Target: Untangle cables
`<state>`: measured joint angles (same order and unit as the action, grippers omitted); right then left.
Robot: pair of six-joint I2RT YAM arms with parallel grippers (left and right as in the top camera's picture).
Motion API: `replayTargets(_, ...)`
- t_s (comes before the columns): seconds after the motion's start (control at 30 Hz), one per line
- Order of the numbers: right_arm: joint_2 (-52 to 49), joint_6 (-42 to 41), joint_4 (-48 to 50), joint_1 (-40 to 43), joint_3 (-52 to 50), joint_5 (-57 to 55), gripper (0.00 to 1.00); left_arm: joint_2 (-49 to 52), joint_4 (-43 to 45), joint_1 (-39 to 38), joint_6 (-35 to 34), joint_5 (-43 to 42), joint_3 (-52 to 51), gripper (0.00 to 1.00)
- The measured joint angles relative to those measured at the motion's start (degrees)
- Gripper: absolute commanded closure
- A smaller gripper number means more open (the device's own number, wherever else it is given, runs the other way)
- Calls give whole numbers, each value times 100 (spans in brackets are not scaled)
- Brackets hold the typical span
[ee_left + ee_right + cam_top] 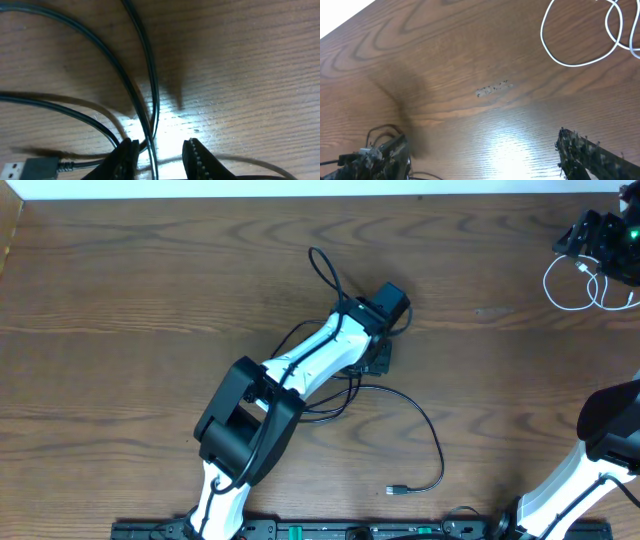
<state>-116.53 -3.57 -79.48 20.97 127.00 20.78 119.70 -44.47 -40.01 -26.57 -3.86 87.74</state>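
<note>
The black cable (425,425) lies in loose loops at the table's middle, with one plug end (398,491) near the front. My left gripper (377,358) is low over this cable. In the left wrist view its jaws (160,145) are open with one strand of the black cable (150,85) running between them, and a USB plug (30,169) lies at lower left. The white cable (590,288) is coiled at the far right. My right gripper (592,238) hovers next to it. Its jaws (482,140) are wide open and empty, short of the white cable (555,52).
The wooden table (150,310) has a pale scuff mark (492,89) on its surface. The right arm's base link (610,430) stands at the front right. A black rail (330,530) runs along the front edge.
</note>
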Motion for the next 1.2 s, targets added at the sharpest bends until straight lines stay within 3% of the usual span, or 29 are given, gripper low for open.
replayTargets(0.17, 2, 0, -13, 0, 0, -2, 8, 0, 2, -61, -219, 151, -205, 74)
replayTargets(0.8, 0, 22, -48, 0, 0, -109, 6, 13, 70, -332, -498, 249, -278, 76)
replayTargets(0.87, 0, 22, -48, 0, 0, -109, 6, 68, 94, -334, -498, 254, -278, 80)
replayTargets(0.93, 0, 22, -52, 0, 0, -109, 7, 151, 105, -334, -516, 245, -269, 92)
replayTargets(1.2, 0, 24, -59, 0, 0, -111, 11, 90, 94, -345, -284, 251, -212, 93)
